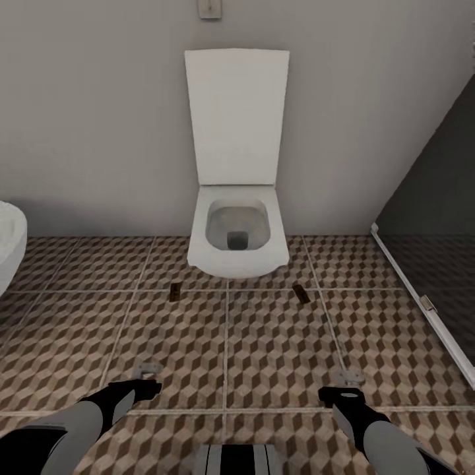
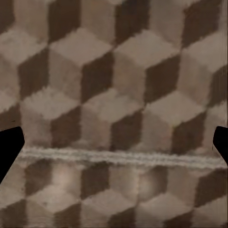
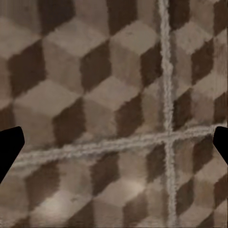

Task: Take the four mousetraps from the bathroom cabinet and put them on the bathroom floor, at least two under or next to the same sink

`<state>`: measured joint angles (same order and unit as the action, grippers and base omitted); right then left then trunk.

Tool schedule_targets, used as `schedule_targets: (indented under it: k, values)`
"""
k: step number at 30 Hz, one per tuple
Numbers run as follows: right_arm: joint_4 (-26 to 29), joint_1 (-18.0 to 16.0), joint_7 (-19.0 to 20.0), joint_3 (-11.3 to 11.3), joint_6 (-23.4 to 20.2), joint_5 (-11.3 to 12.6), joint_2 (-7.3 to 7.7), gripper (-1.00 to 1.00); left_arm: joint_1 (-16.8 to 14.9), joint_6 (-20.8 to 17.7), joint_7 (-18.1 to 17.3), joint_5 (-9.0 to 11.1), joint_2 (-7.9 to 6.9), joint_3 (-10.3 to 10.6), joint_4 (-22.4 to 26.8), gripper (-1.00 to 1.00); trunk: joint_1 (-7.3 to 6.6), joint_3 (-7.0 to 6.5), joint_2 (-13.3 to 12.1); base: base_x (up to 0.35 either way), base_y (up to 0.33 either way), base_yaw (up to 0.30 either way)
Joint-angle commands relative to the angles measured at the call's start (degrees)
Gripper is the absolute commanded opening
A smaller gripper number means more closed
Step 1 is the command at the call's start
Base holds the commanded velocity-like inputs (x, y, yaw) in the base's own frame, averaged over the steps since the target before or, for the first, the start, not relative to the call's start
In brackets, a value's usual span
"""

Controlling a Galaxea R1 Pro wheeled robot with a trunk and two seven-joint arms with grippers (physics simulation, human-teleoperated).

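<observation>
Item: two mousetraps lying flat on the bathroom floor, at eleven and one o'clock from the robot, flanking the toilet, presumably set down away from any sink; left gripper and right gripper low, spread, empty.

A white wall-hung toilet stands against the grey wall with its lid raised upright. A dark glass shower screen with a white frame runs along the right.
</observation>
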<state>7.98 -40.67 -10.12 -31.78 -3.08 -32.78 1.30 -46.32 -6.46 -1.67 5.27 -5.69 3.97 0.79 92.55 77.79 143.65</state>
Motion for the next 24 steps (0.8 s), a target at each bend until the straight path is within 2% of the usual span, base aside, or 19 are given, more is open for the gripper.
schedule_targets:
  k: [1,24]
  values:
    - [0.03,-0.03,-0.1,-0.21,-0.28,-0.51,-0.03,1.0,0.0,-0.31,-0.17,0.55,-0.02,0.42,0.08,1.0,-0.05,0.03,0.02,-0.347,0.0,0.0]
    - [0.1,-0.03,0.01,-0.21,-0.18,-0.53,-0.14,1.0,0.0,-0.22,-0.17,0.61,-0.11,0.42,0.08,1.0,-0.05,0.03,0.02,-0.346,0.0,0.0]
